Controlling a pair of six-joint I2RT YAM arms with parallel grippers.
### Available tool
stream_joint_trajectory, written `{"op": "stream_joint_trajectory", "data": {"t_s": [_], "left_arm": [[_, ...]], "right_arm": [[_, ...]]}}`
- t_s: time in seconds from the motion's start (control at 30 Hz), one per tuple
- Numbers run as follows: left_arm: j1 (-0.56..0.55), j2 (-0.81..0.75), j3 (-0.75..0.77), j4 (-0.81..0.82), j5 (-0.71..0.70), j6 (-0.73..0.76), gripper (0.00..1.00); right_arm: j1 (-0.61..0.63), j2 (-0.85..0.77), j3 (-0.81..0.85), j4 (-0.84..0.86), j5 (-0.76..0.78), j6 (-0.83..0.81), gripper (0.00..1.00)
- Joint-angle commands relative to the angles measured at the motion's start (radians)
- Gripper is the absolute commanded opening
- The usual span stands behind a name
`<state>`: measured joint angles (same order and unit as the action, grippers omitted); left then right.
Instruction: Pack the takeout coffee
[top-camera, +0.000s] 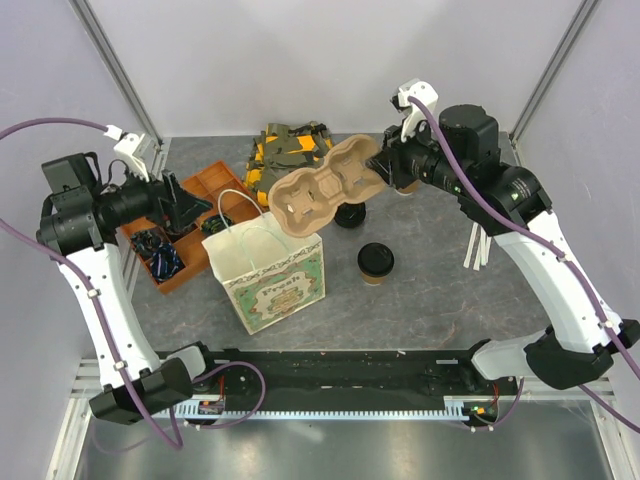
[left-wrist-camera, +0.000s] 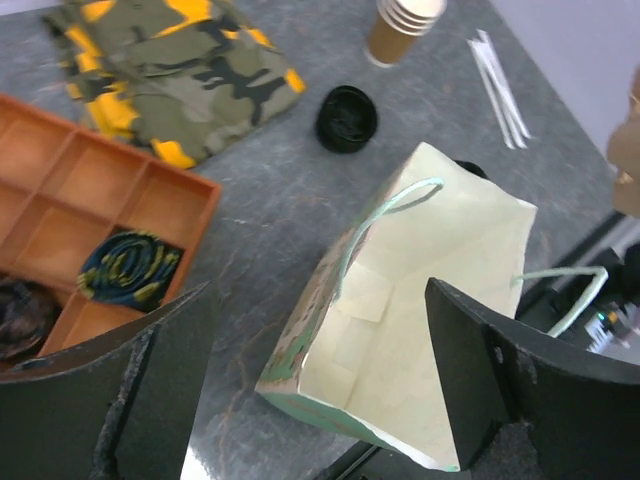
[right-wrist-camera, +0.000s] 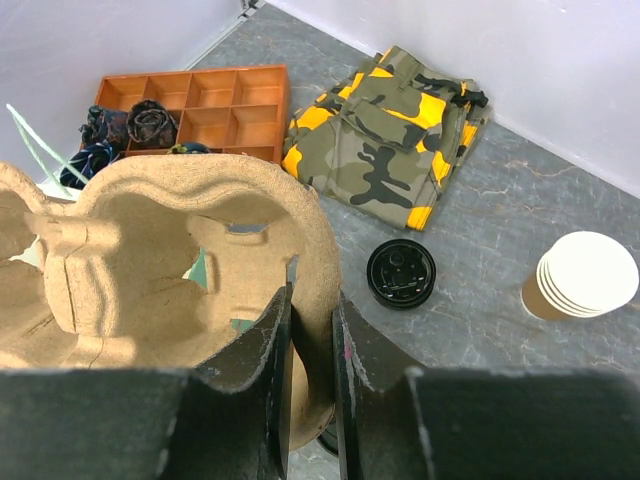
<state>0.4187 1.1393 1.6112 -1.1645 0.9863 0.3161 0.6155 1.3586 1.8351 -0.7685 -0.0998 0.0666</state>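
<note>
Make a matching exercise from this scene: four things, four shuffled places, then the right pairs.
Things
1. brown kraft-paper cup with round black plastic lid
2. beige moulded-pulp cup carrier
3. rolled blue-and-yellow patterned cloth
4. loose round black plastic lid

Places
A. in the orange compartment tray
B. gripped by the right end effector
C. standing just right of the printed paper bag
D. lying flat beside the folded camouflage fabric

Pairs: 1-C, 2-B, 3-A, 4-D

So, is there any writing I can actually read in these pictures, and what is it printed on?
"Fresh": on the front of the paper bag, seen from above.
Smaller print under it on the same bag: too small to read.
Cardboard cup carrier: no writing visible.
Nothing else readable shows in any view.
</note>
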Motion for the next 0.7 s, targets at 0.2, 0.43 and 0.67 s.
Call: {"op": "stream_joint_trajectory", "data": {"t_s": [0.2,0.43,0.67], "left_arm": [[-0.061,-0.006,-0.143,0.127,0.161,0.089,0.8],[-0.095,-0.007,-0.208,0.333,0.058,-0.029,0.73],[-0.138,-0.016,-0.238,0.413,0.006,-0.058,0.68]], "right_arm": [[-0.008,-0.012,-0.042,0.038,-0.005,0.025,0.0],[-0.029,0.013,-0.017,0.043,-0.002,0.048,0.0],[-0.043,0.037,0.003,0.047,-0.018,0.058,0.0]]}}
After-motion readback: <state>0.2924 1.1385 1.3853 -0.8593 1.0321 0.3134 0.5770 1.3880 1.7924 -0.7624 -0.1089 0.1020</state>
